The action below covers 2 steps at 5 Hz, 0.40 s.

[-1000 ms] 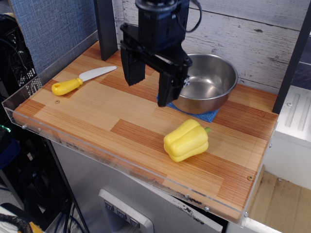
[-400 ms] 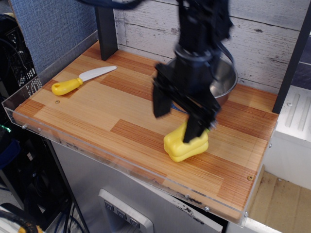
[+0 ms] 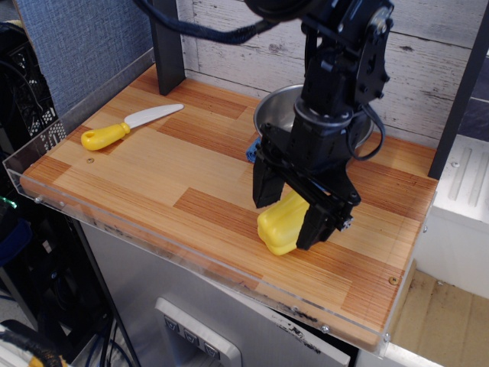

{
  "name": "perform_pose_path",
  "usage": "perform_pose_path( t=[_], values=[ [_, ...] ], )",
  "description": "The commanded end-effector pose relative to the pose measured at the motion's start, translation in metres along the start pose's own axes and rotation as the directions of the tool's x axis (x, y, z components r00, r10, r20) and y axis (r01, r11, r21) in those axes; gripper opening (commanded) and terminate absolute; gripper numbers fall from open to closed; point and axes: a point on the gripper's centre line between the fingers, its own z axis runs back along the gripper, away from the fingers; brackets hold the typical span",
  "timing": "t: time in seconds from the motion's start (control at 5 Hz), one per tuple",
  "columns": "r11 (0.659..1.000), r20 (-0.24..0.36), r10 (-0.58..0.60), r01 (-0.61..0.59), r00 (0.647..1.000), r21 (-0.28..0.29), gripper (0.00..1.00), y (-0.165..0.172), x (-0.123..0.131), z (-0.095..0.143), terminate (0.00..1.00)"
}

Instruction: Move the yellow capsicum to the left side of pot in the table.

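Lowered since the earlier frame, black hand (image 3: 292,216) now straddles glossy yellow toy capsicum (image 3: 281,225) on striped wooden counter (image 3: 145,172); fingers spread, grip unconfirmed. Capsicum sits just in front of shiny steel pot (image 3: 276,115).

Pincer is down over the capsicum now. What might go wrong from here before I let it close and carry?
The pincer straddles the glossy, lobed yellow capsicum, so it may squirt out when squeezed. The capsicum sits near the table front edge and might roll off. The arm is close to the pot and may bump it.
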Motion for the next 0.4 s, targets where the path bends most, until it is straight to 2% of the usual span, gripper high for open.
perform_pose_path(
  t=[0.0,0.2],
  values=[
    [1.0,-0.017,0.006,-0.006,1.0,0.007,1.0,0.008,-0.0018,-0.0039,0.0],
    [1.0,-0.035,0.008,-0.008,0.999,0.011,1.0,0.0091,-0.0023,-0.0082,0.0]
  ],
)
